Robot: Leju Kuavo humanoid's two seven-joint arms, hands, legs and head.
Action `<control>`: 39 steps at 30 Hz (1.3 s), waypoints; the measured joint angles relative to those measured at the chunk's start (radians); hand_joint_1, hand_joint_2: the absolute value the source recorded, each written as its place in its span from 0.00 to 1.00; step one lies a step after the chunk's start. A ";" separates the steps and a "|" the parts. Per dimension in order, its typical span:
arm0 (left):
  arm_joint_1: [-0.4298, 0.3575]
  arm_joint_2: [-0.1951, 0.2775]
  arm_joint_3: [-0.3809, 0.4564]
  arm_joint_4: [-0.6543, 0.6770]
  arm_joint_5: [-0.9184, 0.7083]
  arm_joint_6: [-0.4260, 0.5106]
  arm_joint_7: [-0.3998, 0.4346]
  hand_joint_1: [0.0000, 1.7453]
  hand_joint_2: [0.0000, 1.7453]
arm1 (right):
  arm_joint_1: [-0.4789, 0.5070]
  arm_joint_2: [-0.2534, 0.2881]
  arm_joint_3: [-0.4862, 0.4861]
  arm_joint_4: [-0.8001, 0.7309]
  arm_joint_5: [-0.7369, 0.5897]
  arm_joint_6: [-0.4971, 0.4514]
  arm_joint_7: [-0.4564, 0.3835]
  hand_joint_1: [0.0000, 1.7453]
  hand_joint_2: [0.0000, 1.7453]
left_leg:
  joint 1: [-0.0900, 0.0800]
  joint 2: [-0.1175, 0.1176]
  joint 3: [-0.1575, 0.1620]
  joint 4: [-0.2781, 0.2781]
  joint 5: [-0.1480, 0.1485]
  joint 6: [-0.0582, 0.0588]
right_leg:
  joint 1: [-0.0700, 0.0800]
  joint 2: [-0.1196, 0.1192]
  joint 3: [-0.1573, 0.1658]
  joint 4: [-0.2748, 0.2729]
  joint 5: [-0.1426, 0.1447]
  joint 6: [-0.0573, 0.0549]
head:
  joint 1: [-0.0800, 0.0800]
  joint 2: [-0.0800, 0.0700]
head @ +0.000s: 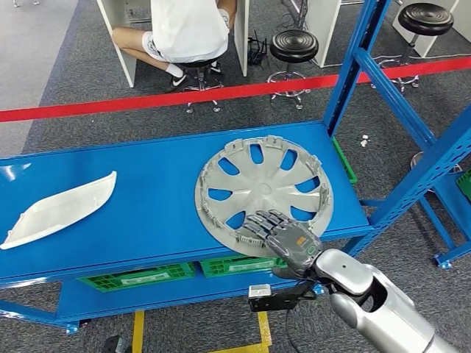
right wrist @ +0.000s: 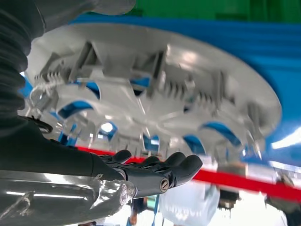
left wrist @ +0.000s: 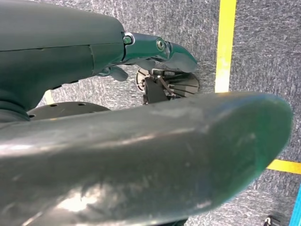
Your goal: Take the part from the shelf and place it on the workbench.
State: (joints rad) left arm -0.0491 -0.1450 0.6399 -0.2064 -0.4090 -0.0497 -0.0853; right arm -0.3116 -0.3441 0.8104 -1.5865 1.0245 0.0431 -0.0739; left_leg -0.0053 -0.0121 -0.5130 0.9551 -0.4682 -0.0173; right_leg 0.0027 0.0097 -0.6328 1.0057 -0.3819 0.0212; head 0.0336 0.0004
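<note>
1. Two parts lie on the blue desk: at far left a white curved trim piece, flat on the surface near the left edge.
2. Under the desk front, green crates sit on a lower blue level, side by side.
3. Right of centre, the grey wheel cover lies flat, ribbed inner side up, with blue showing through its openings; its near rim reaches the front edge of the desk. It is well apart from the trim piece.
4. At that near rim the right robot hand hovers over the cover, dark fingers stretched over the rim towards the hub; it is not grasping it. The right wrist view shows the fingers extended just beside the clips on the cover.
5. At right, blue shelf uprights rise beside the desk end.
6. Beyond a red barrier tape, a seated person and black stools.
7. The left robot hand hangs over grey carpet near a yellow line; its fingers are hard to make out, so its state cannot be told.
</note>
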 joint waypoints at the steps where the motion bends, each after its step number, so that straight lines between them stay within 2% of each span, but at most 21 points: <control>1: 0.000 0.000 0.000 0.000 -0.002 -0.001 0.000 0.00 0.00 | -0.007 0.004 0.007 0.016 -0.003 0.004 -0.001 0.00 1.00 | 0.000 0.000 0.000 0.000 0.000 0.000 | 0.000 0.000 0.000 0.000 0.000 0.000 | 0.000 0.000; 12: -0.004 0.000 0.001 0.000 -0.036 -0.015 -0.008 0.00 0.00 | -0.126 0.118 0.094 0.206 -0.045 0.025 -0.001 0.00 1.00 | 0.000 0.000 0.001 0.000 0.001 -0.001 | 0.001 0.000 0.000 0.001 0.000 0.000 | 0.000 0.000; 22: -0.008 0.000 0.004 0.000 -0.062 -0.021 -0.008 0.00 0.00 | -0.207 0.231 0.131 0.413 -0.051 0.005 0.052 0.00 1.00 | 0.000 0.000 0.001 0.000 0.001 -0.001 | 0.001 0.000 0.000 0.001 0.000 0.000 | 0.000 0.000; 32: -0.011 0.000 0.023 0.000 -0.068 -0.021 -0.009 0.00 0.00 | -0.230 0.269 0.138 0.519 -0.023 -0.023 0.074 0.00 1.00 | 0.000 0.000 0.002 0.000 0.001 -0.001 | 0.001 0.001 0.001 0.000 0.000 0.000 | 0.000 0.000; 39: -0.011 0.000 0.041 0.000 -0.084 -0.021 -0.015 0.00 0.00 | -0.230 0.281 0.118 0.571 0.049 -0.060 0.118 0.00 1.00 | 0.000 0.000 0.005 0.000 0.001 -0.001 | 0.001 0.001 0.004 0.000 0.000 0.000 | 0.000 0.000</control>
State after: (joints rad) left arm -0.0601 -0.1453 0.6806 -0.2064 -0.4929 -0.0702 -0.1004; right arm -0.5415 -0.0632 0.9287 -1.0160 1.0737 -0.0165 0.0442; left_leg -0.0051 -0.0120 -0.5082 0.9551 -0.4672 -0.0188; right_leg 0.0034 0.0103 -0.6286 1.0058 -0.3818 0.0209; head 0.0336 0.0004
